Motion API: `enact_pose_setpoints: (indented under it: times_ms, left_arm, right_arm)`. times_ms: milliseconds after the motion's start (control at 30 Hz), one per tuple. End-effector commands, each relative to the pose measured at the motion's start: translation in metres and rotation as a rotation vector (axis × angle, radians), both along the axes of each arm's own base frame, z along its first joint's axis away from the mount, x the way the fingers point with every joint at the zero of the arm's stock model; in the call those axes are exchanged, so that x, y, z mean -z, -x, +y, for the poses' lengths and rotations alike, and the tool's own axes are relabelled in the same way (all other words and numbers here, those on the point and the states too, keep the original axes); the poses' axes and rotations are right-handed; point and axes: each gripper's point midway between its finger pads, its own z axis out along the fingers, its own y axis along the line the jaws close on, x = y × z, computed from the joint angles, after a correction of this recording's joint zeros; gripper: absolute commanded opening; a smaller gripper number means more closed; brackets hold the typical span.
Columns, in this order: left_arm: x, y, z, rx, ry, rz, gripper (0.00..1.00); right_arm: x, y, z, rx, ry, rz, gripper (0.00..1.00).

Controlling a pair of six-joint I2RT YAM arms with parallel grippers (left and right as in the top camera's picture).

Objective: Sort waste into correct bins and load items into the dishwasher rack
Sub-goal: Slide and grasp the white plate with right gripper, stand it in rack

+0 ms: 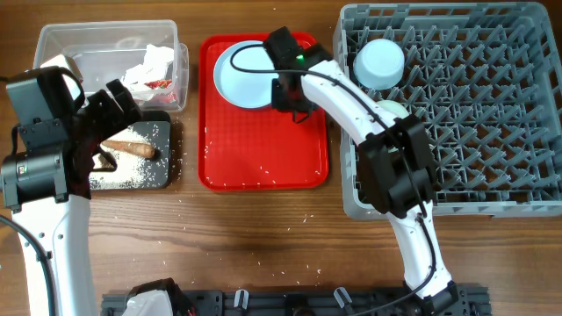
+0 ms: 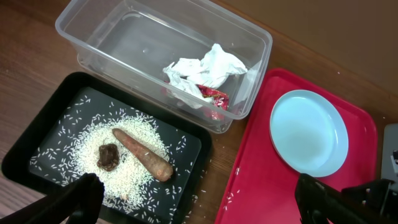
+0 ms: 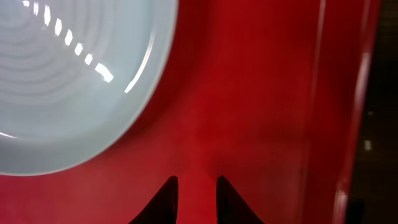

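Pale blue round plate (image 1: 246,75): we are logging it as shallow and glossy. Faint concentric rings in its well are catching streaks of light in the right wrist view. It is lying flat in the far left part of the flat red serving tray (image 1: 263,149).

Surface: the red tray is sitting on a brown wooden table (image 1: 263,237) with visible grain. To the left, the clear plastic tub (image 2: 124,43) is holding the crumpled white napkin (image 2: 205,68) with the red snack wrapper (image 2: 214,96) tucked under it. On the near side of the tub, the black tray (image 2: 37,143) is carrying a bed of loose white rice grains (image 2: 87,140). The long brown stick-shaped food piece (image 2: 143,155) and the small brown lump (image 2: 107,157) are lying side by side on that bed. Stray grains are also dotting the red tray's near edge and the wood. To the right, the grey dishwasher rack (image 1: 492,105) is holding the smaller pale blue bowl (image 1: 379,63) among the pegs in its far left corner. Of the room, only the tabletop is showing.

Fingers: the right gripper (image 3: 194,190) is hovering over bare red tray just beside the plate's right rim. Its fingers (image 3: 166,196) are standing narrowly apart with nothing between them, and the plate is lying clear of the tips. The left gripper (image 2: 199,193) is hanging with its fingers (image 2: 84,196) spread wide and gripping nothing. One is showing over the black tray and the other over the red tray, with the plate lying apart from both.
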Motion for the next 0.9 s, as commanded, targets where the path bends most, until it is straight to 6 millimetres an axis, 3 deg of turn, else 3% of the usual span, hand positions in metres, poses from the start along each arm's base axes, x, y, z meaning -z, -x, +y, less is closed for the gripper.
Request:
enact_pose_setpoints:
  times_ms: [0, 33, 67, 100, 167, 333, 433, 533, 667, 733, 867]
  left_arm:
    - [-0.006, -0.001, 0.003, 0.002, -0.019, -0.012, 1.0]
    - [-0.006, -0.001, 0.003, 0.002, -0.019, -0.011, 1.0]
    - [-0.006, -0.001, 0.003, 0.002, -0.019, -0.011, 1.0]
    - [-0.006, -0.001, 0.003, 0.002, -0.019, -0.011, 1.0]
    - [-0.006, -0.001, 0.003, 0.003, -0.018, -0.011, 1.0]
    - [-0.006, -0.001, 0.003, 0.002, -0.019, -0.011, 1.0]
    - [-0.006, -0.001, 0.003, 0.002, -0.019, -0.011, 1.0]
    - [-0.006, 0.0, 0.003, 0.002, -0.018, -0.011, 1.0]
    - [-0.006, -0.001, 0.003, 0.002, -0.019, -0.011, 1.0]
    - [-0.006, 0.0, 0.003, 0.003, -0.018, -0.011, 1.0]
    - [-0.006, 0.0, 0.003, 0.002, -0.018, -0.011, 1.0]
  right_arm:
    - [-0.001, -0.018, -0.004, -0.025, -0.048, -0.025, 0.27]
    - [-0.004, -0.022, 0.006, -0.03, -0.101, -0.039, 0.33]
    - [-0.007, -0.03, 0.012, -0.014, -0.132, -0.067, 0.46]
    - [-0.011, -0.041, 0.017, 0.012, -0.141, -0.123, 0.51]
    - [-0.016, -0.056, 0.021, 0.015, -0.134, -0.2, 0.52]
    - [0.012, -0.065, 0.007, -0.06, 0.025, -0.25, 0.51]
    - [0.03, -0.058, 0.003, -0.118, 0.067, -0.206, 0.42]
    - [0.036, -0.044, -0.004, -0.137, 0.098, -0.145, 0.37]
    - [0.047, -0.002, -0.008, -0.167, 0.083, 0.041, 0.2]
    - [0.049, 0.011, -0.012, -0.172, 0.087, 0.096, 0.04]
    - [0.049, 0.013, -0.013, -0.171, 0.093, 0.106, 0.04]
